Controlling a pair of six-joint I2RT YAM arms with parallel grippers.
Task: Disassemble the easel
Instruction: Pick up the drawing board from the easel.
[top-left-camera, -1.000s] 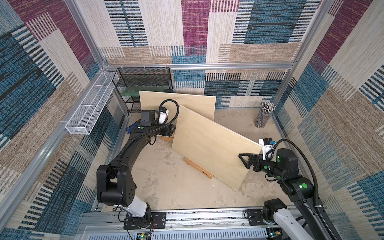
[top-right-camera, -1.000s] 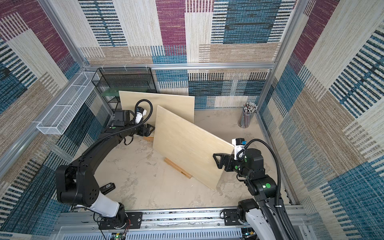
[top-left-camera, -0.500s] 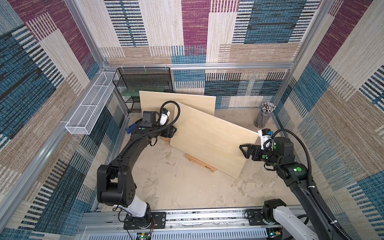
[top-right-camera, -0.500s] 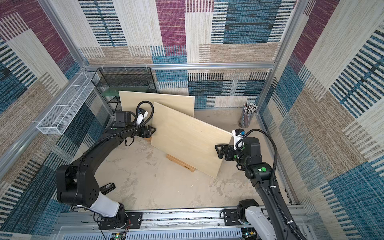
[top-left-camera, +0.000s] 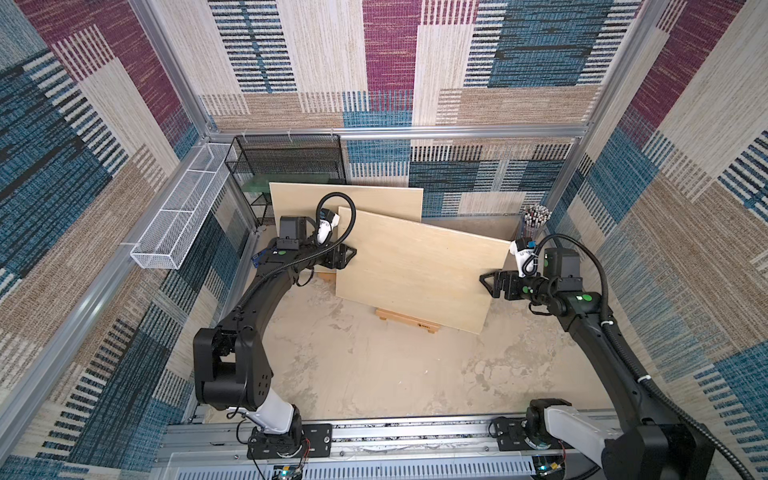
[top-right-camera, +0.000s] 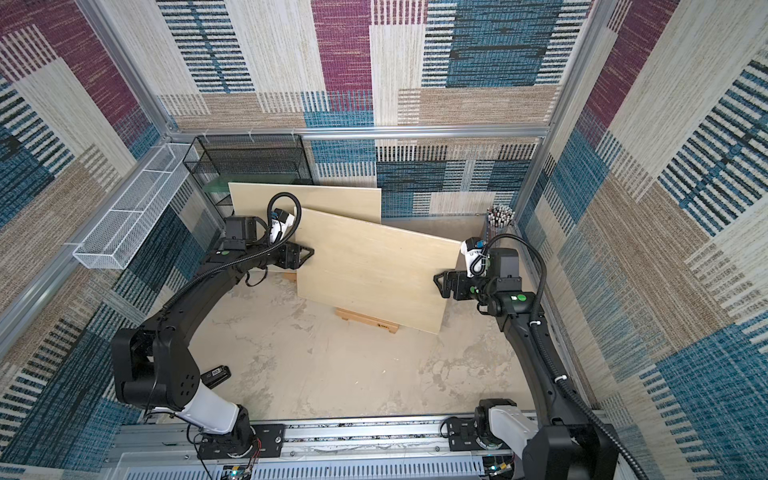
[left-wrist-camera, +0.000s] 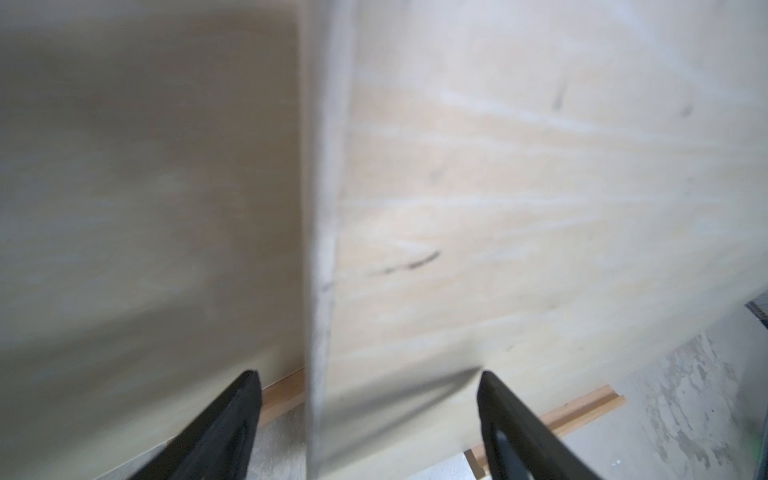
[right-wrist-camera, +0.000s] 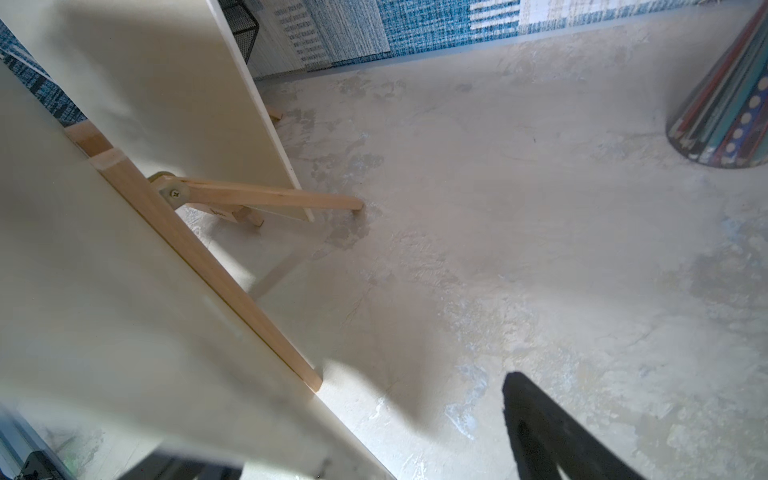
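Observation:
A pale wooden board (top-left-camera: 415, 266) (top-right-camera: 374, 270) leans tilted on the wooden easel, whose front ledge (top-left-camera: 409, 321) (top-right-camera: 368, 321) shows below it. Behind the board, the easel's upright strip (right-wrist-camera: 199, 253) and hinged rear leg (right-wrist-camera: 270, 197) rest on the floor. My left gripper (top-left-camera: 351, 253) (left-wrist-camera: 368, 374) is open, straddling the board's left edge (left-wrist-camera: 322, 249) without touching it. My right gripper (top-left-camera: 484, 280) (right-wrist-camera: 357, 415) is open at the board's right edge; one finger (right-wrist-camera: 540, 424) shows, and the board hides the other. A second board (top-left-camera: 374, 199) stands behind.
At the back left stands a black wire shelf (top-left-camera: 286, 162). A white wire basket (top-left-camera: 178, 220) hangs on the left wall. A cup of pencils (top-left-camera: 536, 216) (right-wrist-camera: 727, 116) sits in the back right corner. A small black object (top-right-camera: 216, 376) lies by the left arm's base.
The board and easel have swung so that their right end moved toward the back wall, and my right gripper moved back with that edge. My left gripper barely moved.

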